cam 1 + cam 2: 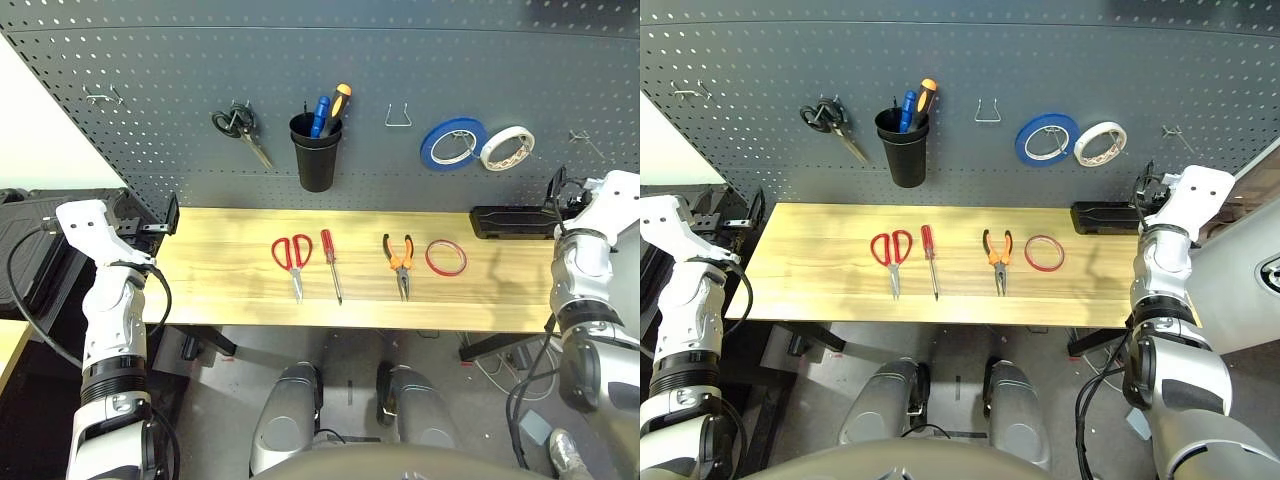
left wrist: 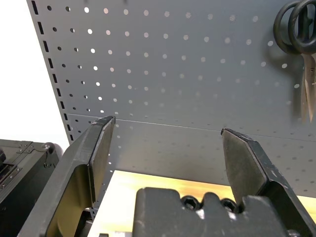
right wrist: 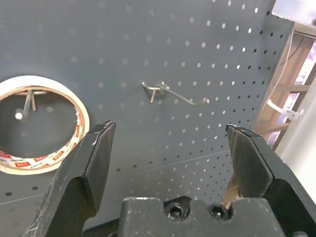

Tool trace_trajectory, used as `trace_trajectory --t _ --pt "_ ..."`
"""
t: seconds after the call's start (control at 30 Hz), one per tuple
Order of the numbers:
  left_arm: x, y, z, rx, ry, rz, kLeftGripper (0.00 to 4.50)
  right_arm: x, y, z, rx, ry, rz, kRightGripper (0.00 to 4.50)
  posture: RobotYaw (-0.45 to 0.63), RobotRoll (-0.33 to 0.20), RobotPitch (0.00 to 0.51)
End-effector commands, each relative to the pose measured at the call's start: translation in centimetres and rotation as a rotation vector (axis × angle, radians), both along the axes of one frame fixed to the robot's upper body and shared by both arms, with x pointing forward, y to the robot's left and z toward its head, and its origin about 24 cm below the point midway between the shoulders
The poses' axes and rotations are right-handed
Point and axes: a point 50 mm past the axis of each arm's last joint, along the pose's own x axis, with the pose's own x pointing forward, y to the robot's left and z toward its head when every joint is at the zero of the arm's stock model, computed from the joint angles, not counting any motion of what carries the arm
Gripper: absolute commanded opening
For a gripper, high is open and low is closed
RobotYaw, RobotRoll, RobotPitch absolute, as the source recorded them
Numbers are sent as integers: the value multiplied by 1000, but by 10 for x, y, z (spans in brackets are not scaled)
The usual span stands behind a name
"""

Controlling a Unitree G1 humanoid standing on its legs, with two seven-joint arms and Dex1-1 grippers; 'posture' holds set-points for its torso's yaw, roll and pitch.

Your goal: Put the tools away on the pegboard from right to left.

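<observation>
Tabletop [image 1: 220, 290]: tools [image 1: 401, 262] between end effectors [image 2: 165, 148]

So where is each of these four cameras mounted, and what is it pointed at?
Left and right eye views: on the head, looking down over both forearms at the wooden table, its four tools and the pegboard.
Left wrist view: between the open left tool, facing black-handled scissors.
Right wrist view: between the open right tool, facing white tape roll.
Shared: the pegboard.
</observation>
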Motion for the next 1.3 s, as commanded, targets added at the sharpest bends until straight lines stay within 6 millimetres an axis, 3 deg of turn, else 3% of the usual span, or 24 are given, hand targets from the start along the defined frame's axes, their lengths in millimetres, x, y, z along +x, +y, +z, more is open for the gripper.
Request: trace_trajectory --t 0.03,0.27,0.47,0.7,0.97,1.13,1.3 --pt "3 -2 4 6 -13 -14 4477 -2 -2 0 -7 3 -9 4500 180 0 121" --pt "1 -16 -2 -24 9 -73 4477 2 -3 -2 -54 122 80 4500 187 0 142" --pt "-8 -39 -7 -25 76 -228 4477 2 -8 -9 2 223 161 4500 199 0 168" --pt "-26 -91 -7 9 185 -567 4477 -3 -3 -11 -43 368 505 4500 218 0 176" --pt "-39 -128 -6 72 286 -881 4477 -2 -2 -18 -172 650 692 4500 220 0 182" --pt "-40 -140 -7 156 328 -997 4477 1 1 -22 -209 763 753 4500 222 0 175" --pt "-34 -146 -5 200 327 -1028 4477 5 18 -33 -242 932 905 4500 220 0 184"
